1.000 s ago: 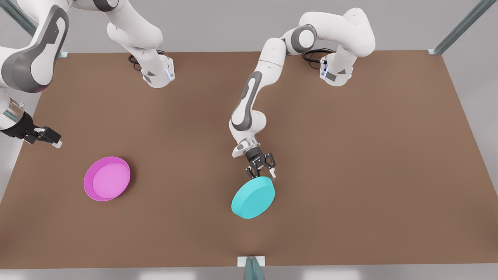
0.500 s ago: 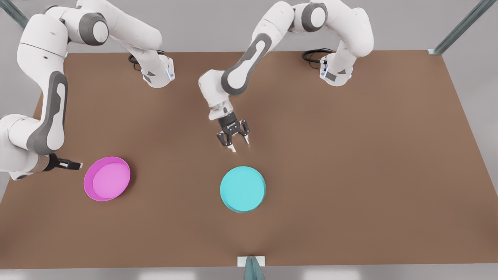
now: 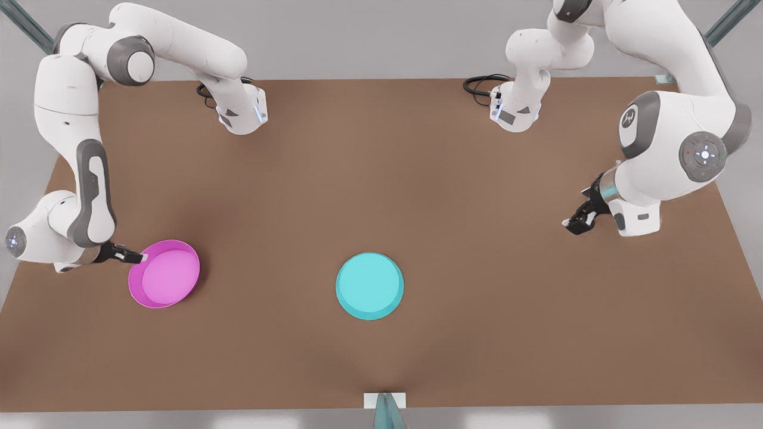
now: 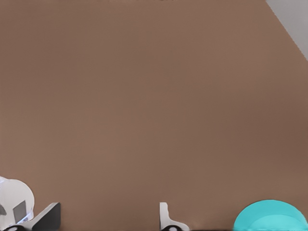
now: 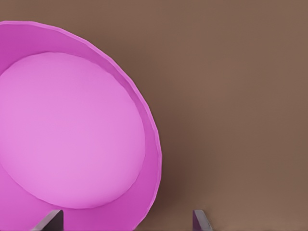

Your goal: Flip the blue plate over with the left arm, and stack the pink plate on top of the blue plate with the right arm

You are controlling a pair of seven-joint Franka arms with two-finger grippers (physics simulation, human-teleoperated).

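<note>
The blue plate [image 3: 369, 286] lies flat on the brown surface [image 3: 417, 196], base up, near the middle and toward six o'clock. At its nine o'clock, well apart, the pink plate [image 3: 164, 273] sits rim up. The right gripper [image 3: 132, 257] is at that plate's rim at about ten o'clock, jaws spread, holding nothing. The left gripper [image 3: 577, 221] hangs well off at the blue plate's two o'clock, jaws apart and empty.
</note>
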